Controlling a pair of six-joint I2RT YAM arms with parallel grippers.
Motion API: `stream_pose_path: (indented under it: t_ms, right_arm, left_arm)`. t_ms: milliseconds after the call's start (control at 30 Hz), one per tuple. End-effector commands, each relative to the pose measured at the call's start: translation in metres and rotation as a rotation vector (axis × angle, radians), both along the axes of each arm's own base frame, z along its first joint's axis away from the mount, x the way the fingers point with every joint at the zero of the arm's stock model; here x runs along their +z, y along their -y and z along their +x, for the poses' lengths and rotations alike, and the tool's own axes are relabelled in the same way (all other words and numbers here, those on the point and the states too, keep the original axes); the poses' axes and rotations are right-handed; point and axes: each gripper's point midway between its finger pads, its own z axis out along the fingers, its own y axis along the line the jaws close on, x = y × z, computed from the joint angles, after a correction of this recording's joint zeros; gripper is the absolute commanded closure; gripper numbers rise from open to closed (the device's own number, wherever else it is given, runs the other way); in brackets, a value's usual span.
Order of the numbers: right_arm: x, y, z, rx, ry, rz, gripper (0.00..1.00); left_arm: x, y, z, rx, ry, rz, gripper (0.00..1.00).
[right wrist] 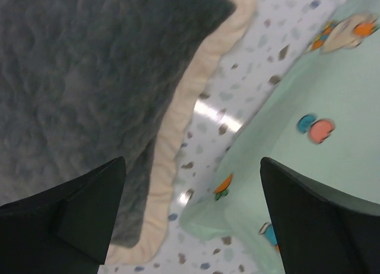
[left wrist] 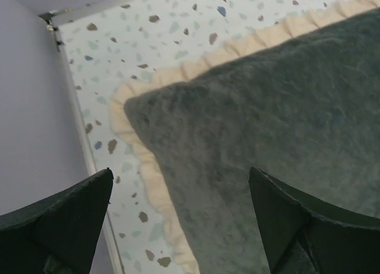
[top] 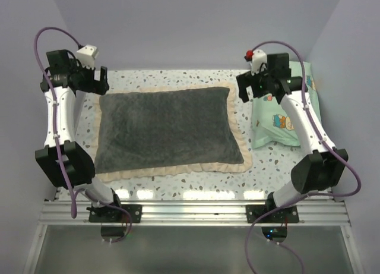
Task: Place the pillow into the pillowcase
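The pillowcase [top: 166, 131] is lying flat on the bench [top: 178, 78], the pillow in view, outside it. The left end effector [top: 97, 82] and right end effector [top: 255, 90] are being held wide open, empty; grasping the pillowcase is being called for next.

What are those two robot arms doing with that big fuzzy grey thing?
The arms are working on a pillowcase. It lies flat on the speckled table with its grey fuzzy side up. It looks flat, so the pillow is not inside. The left hand hangs open over the far left corner. The right hand hangs open by the far right corner. Neither holds anything. A mint-green cartoon pillow lies beside it on the right.
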Motion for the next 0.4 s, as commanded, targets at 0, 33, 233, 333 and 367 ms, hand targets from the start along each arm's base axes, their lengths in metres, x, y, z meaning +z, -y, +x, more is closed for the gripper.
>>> stream_pose_path:
  t_ms: [0,33,233,333,367]
  right_arm:
    - [-0.076,-0.024,-0.071,0.033,-0.293,0.161,0.01]
    - [-0.079,-0.024,-0.073,0.033,-0.272,0.172,0.02]
    - [-0.099,-0.018,-0.107,-0.018,-0.274,0.200,0.01]
    - [-0.101,-0.018,-0.112,-0.030,-0.263,0.211,0.01]
    - [-0.099,-0.018,-0.112,-0.030,-0.261,0.213,0.02]
  left_arm:
    - [-0.058,0.027,-0.034,-0.039,-0.147,-0.115,0.00]
    - [-0.060,0.030,-0.043,-0.047,-0.144,-0.112,0.00]
    - [-0.098,0.043,-0.070,-0.044,-0.144,-0.043,0.00]
    - [-0.102,0.043,-0.073,-0.028,-0.143,-0.022,0.00]
    - [-0.099,0.043,-0.071,-0.026,-0.133,-0.016,0.00]
